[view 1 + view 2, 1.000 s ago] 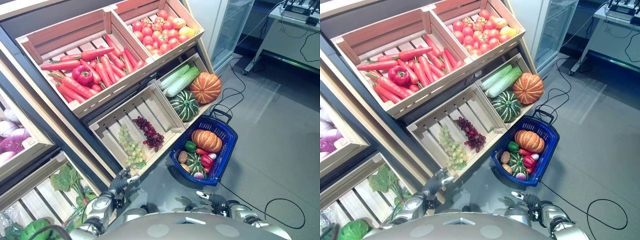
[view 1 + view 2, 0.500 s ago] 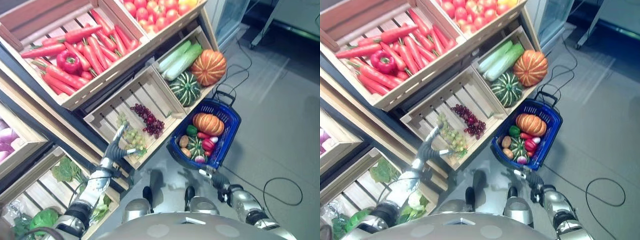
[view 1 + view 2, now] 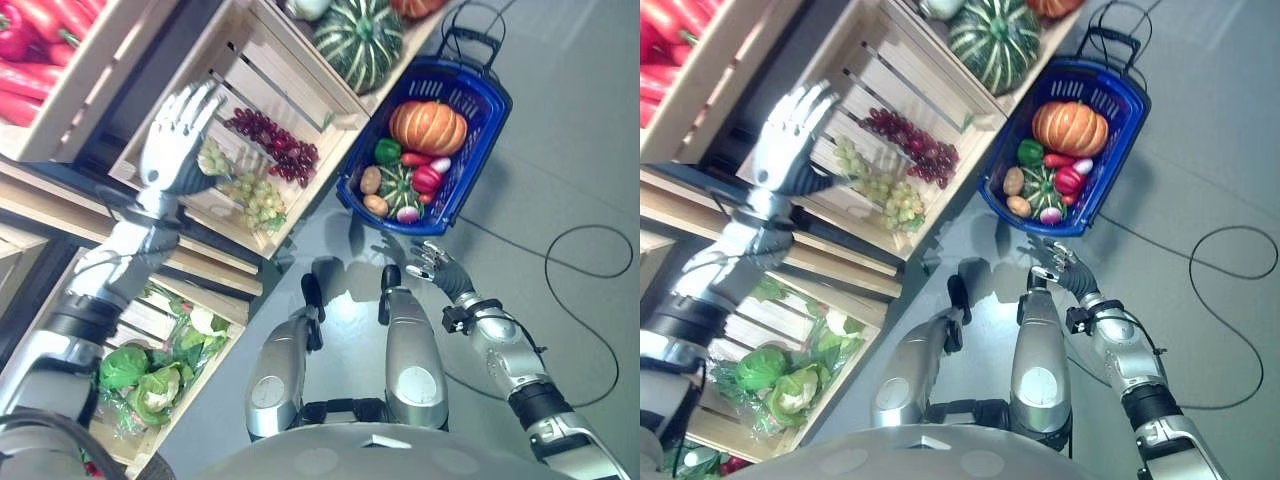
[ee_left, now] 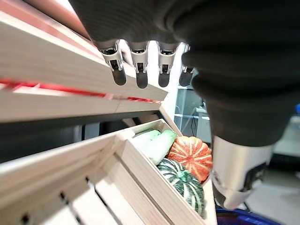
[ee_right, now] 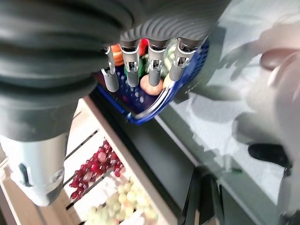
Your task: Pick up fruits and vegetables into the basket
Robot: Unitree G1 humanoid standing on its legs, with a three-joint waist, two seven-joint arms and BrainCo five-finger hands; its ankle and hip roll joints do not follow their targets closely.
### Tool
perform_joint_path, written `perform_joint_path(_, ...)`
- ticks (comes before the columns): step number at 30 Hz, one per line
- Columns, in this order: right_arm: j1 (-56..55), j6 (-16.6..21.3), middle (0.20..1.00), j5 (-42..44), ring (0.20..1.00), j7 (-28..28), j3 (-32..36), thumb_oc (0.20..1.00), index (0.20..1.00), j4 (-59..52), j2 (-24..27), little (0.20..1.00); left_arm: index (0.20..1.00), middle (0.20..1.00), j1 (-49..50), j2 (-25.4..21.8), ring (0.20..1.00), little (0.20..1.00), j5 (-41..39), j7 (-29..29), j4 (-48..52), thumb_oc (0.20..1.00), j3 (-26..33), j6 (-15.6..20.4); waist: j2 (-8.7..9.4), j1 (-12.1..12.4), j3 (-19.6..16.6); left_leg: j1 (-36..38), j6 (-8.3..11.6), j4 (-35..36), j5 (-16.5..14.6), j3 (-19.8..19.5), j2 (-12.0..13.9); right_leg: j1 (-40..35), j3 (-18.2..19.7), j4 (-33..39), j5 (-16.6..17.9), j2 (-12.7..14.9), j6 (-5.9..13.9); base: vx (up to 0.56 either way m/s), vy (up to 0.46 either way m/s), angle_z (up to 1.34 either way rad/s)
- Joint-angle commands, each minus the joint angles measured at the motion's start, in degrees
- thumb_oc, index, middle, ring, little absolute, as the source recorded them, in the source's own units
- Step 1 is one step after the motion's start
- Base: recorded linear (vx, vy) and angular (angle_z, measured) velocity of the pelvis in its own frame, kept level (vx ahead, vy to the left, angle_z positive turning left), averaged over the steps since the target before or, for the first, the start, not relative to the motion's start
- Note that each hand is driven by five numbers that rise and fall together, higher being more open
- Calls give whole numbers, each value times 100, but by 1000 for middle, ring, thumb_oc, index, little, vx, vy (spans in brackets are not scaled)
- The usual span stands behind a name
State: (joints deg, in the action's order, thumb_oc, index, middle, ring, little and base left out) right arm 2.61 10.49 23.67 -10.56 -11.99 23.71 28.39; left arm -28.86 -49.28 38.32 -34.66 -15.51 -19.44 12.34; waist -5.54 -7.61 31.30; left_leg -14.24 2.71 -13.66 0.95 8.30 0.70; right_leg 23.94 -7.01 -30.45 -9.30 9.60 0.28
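Left eye view: the left hand [image 3: 172, 140], fingers straight and spread, hovers over the wooden crate [image 3: 262, 80] at 10 o'clock, just beside the green grapes [image 3: 248, 196] and empty. This looks like the reach stage of the next pick. The blue basket [image 3: 482, 103], at 1 o'clock, already holds an orange pumpkin [image 3: 428, 126] and smaller produce.

Right eye view: the right hand [image 3: 1057, 264], relaxed and holding nothing, hangs at 3 o'clock below the basket. The red grapes [image 3: 910, 143] lie beside the green ones.

Left wrist view: the straight fingers [image 4: 138, 70] touch nothing; the grapes are hidden.

Right wrist view: open fingers [image 5: 133, 70] point at the basket rim. The next move likely calls for lowering the left hand and closing gently on a bunch.
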Motion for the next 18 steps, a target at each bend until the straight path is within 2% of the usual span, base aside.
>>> perform_joint_path(1,-175,456,1000,216,1000,122,171,1000,1000,-748,197,1000,1000,1000,-404,-320,1000,1000,273,-144,342,1000,-200,-427,-66,-227,-150,-597,-273,-1039,-821,233,-244,316,-9,-350,-321,-315,-52,-7,-14,-8)
perform_joint_path(2,-155,448,1000,269,1000,140,198,1000,1000,-847,267,1000,1000,1000,-565,-398,1000,1000,329,-51,315,1000,-324,-608,-77,-275,-150,-782,-275,-1122,-827,270,-226,524,38,-438,-326,-331,-52,-6,-7,-10)
perform_joint_path(4,-140,437,1000,318,1000,143,227,1000,1000,-943,327,1000,1000,1000,-714,-423,1000,1000,358,-16,231,1000,-434,-748,-88,-318,-150,-967,-277,-1192,-823,312,-203,739,94,-524,-326,-357,-51,-13,5,-11)
perform_joint_path(7,-43,441,1000,342,1000,215,302,1000,1000,-1171,517,1000,1000,1000,-1217,-445,1000,1000,428,309,-98,1000,-845,-1235,-129,-455,-150,-1507,-255,-1338,-780,439,-137,1316,247,-674,-301,-431,-39,-16,17,-12)
perform_joint_path(14,18,424,1000,396,1000,199,376,1000,1000,-1456,751,1000,1000,1000,-1947,-380,1000,1000,413,810,-782,1000,-1398,-1787,-133,-657,-150,-2236,-223,-1553,-731,631,-14,2134,455,-902,-211,-527,4,1,14,-15)
perform_joint_path(15,-29,425,1000,400,1000,196,371,1000,1000,-1496,787,1000,1000,1000,-1989,-324,1000,1000,453,873,-920,1000,-1491,-1880,-125,-698,-150,-2226,-175,-1644,-888,591,-17,2127,511,-997,-369,-542,49,74,27,-13)
perform_joint_path(18,-41,475,1000,422,1000,168,396,1000,1000,-1592,869,1000,1000,1000,-2179,-178,1000,1000,673,953,-1381,1000,-1643,-2101,-119,-800,-150,-2508,-155,-1773,-901,640,22,2447,605,-1116,-368,-568,57,32,33,-11)
